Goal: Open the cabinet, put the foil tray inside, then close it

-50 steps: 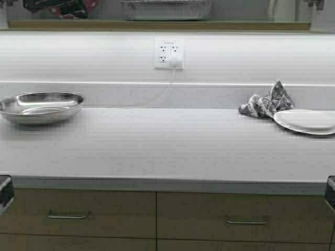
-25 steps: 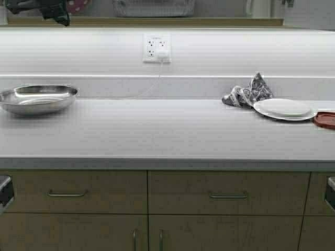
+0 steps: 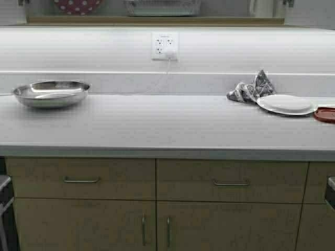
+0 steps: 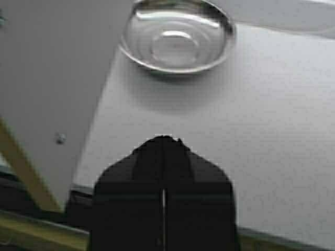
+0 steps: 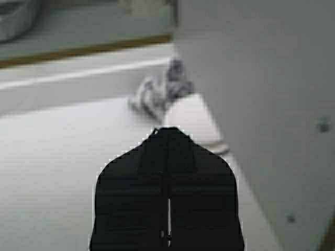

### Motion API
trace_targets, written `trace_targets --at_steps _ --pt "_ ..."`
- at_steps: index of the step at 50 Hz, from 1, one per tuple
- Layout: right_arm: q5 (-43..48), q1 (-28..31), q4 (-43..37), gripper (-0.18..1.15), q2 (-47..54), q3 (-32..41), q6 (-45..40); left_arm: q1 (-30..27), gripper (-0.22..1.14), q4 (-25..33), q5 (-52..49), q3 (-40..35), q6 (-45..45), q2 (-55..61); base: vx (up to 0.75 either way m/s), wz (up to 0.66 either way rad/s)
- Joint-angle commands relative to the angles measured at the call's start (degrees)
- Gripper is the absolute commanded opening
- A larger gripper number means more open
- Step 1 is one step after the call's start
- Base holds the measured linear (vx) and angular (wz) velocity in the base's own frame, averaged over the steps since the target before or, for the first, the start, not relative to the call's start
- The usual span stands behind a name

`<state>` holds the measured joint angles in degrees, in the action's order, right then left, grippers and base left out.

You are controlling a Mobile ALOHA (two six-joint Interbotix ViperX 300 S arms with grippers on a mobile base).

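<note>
Left gripper [image 4: 164,151]: clenched, nothing between the jaws, only a thin seam showing; poised above the bench [image 3: 167,125] near its front edge, with the steel bowl [image 4: 177,35] beyond it.

Right gripper [image 5: 167,142]: clenched, empty; over the bench's other end, pointing toward the crumpled patterned cloth [image 5: 159,91] and the white plate [image 5: 192,121], with a pale flat panel close alongside it. Neither gripper shows in the high view.

Foil tray [image 3: 162,7]: shiny ribbed aluminium pan with a rolled rim, sides only partly visible. It sits on the cabinet [image 3: 157,20] shelf, straight above the wall socket [image 3: 165,46], cut by the top of the high view. A red dotted item [image 3: 78,4] stands on the same shelf, off toward the bowl's side of the socket.

Cabinet: the tan lower shelf edge and part of the interior are in view. The doors themselves stand open at both sides.

Other bench items, placed from the socket: steel bowl well off to the robot's left; cloth and plate off to the right, touching or nearly so; a red dish [image 3: 325,114] just past the plate at the view's edge. Drawers and floor cabinets [image 3: 157,204] lie below the bench.

Judged stage: tray placed; closing the doors remains.

Risks: with the door handles out of sight, a gripper may reach blind and miss, or strike a door edge. The tray is light, so a bumped shelf could shift it. A low sweep could clip the bowl or plate.
</note>
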<state>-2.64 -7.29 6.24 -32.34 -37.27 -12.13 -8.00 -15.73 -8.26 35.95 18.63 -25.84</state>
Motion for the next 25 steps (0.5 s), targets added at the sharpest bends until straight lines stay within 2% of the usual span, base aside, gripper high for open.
trace_targets --at_steps 1,9,15,25 --pt "-0.4 -7.7 1.1 0.08 -4.1 2.1 0.2 -4.1 0.05 -0.3 -1.9 -4.1 -0.2 -4.6 -0.09 0.02" --pt "-1.1 -15.6 2.5 0.08 -6.7 4.3 0.2 -7.5 0.05 -0.9 -3.7 -7.3 -0.6 -8.5 -0.07 0.01" --pt "-1.1 -20.4 2.8 0.07 -5.6 6.8 0.1 -12.2 0.05 -2.3 -3.7 -9.7 -0.5 -8.9 -0.05 0.01" --pt "-1.4 -22.3 3.0 0.07 -0.5 12.3 0.2 -19.2 0.05 -2.4 -2.6 -14.4 -0.4 -3.8 -0.02 0.01"
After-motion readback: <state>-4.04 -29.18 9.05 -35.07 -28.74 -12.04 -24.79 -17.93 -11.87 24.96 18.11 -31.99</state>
